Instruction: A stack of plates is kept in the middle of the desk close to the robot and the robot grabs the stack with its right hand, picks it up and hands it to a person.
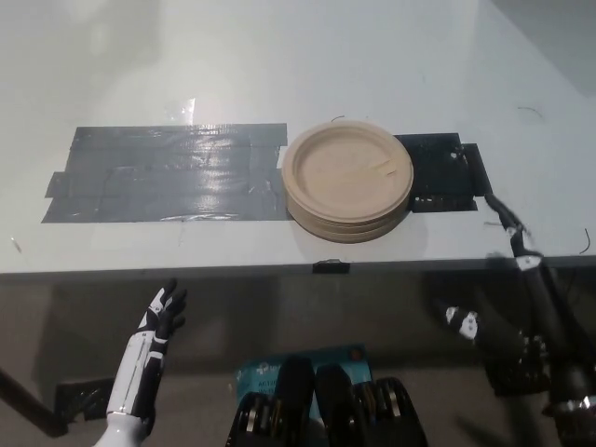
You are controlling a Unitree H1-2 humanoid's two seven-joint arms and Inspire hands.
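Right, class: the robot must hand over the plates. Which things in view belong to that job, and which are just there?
Job: stack of plates; black right hand, raised, by the desk edge.
Just there: grey tape patch; dark tape patch; white left hand, resting low; white desk.

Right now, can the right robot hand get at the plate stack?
Probably yes. The right robot hand is raised by the desk edge, right of the plate stack, which sits near that edge with nothing between them. It must come down first.
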